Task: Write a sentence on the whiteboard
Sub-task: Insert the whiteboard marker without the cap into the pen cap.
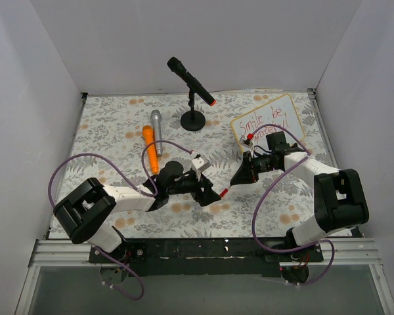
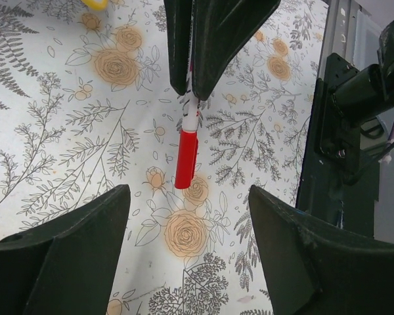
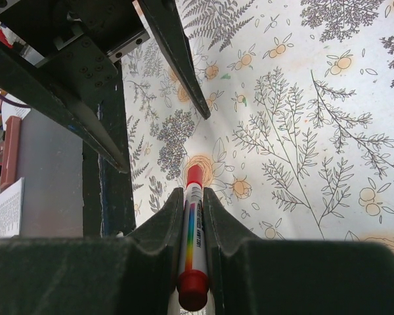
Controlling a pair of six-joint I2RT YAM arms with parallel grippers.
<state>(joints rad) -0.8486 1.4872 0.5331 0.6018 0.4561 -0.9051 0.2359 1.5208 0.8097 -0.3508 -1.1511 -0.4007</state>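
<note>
- The right gripper [image 3: 194, 197] was clamped on a marker [image 2: 186, 154], its fingers pressed against the barrel from both sides, and it held the pen off the floral cloth [image 1: 118, 118].
- The left gripper [image 1: 216, 192] stood with its jaws wide apart and gripped nothing. The marker's red cap [image 3: 194, 174] sat at the mouth of that gap. Whether the tip lay just inside the fingers or just short of them was hard to tell from the wrist views.
- The marker's long axis ran from the right gripper toward the left one, with the capped end pointing at the left arm.
- The whiteboard [image 1: 290, 108] stood at the far right of the cloth, beyond the right arm and near the side wall. It was turned so its long axis ran from near-left up to far-right in the overhead view.
- The sentence [image 1: 259, 123] sat on the board in two red lines that followed the same slant. The writing looked finished.
- One risk was the cap. If it was only half seated, it could drop off once the right arm moved.
- A second risk was the right arm's wrist and its cable, which hung close to the board. A careless swing could brush the ink and smear the words, or push the light board out of place.
- A third risk was the gap between the two grippers, which was small. Either arm turning before they drew apart could knock the marker askew in its grip.
</note>
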